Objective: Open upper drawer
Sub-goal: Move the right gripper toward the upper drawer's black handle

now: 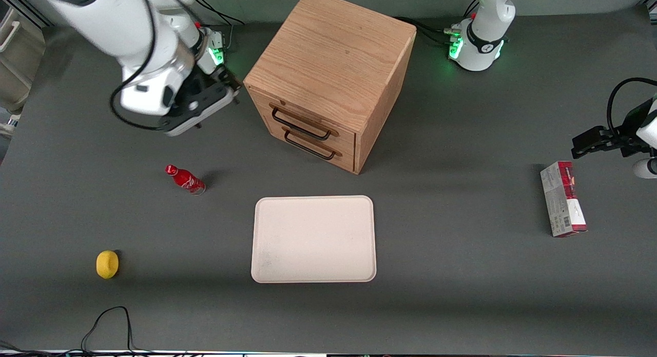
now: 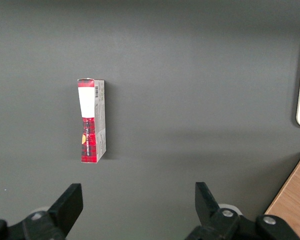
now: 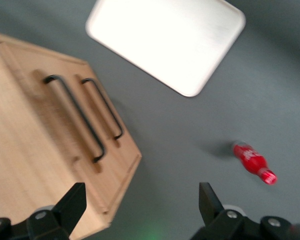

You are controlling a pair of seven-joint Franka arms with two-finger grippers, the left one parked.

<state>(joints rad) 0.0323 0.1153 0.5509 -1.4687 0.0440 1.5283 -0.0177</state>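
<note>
The oak cabinet (image 1: 328, 64) stands on the grey table, farther from the front camera than the tray. Its upper drawer (image 1: 308, 121) is closed, flush with the cabinet front, and its thin black wire handle (image 1: 300, 125) sits just above the lower drawer's matching handle (image 1: 309, 147). The upper handle (image 3: 75, 117) and the lower handle (image 3: 102, 107) also show in the right wrist view. My gripper (image 1: 218, 92) hovers above the table beside the cabinet, toward the working arm's end. It is open and empty (image 3: 140, 200).
A white tray (image 1: 313, 239) lies in front of the cabinet. A red bottle (image 1: 186, 179) lies on the table nearer the front camera than my gripper. A yellow object (image 1: 107, 264) lies nearer still. A red-and-white box (image 1: 563, 205) lies toward the parked arm's end.
</note>
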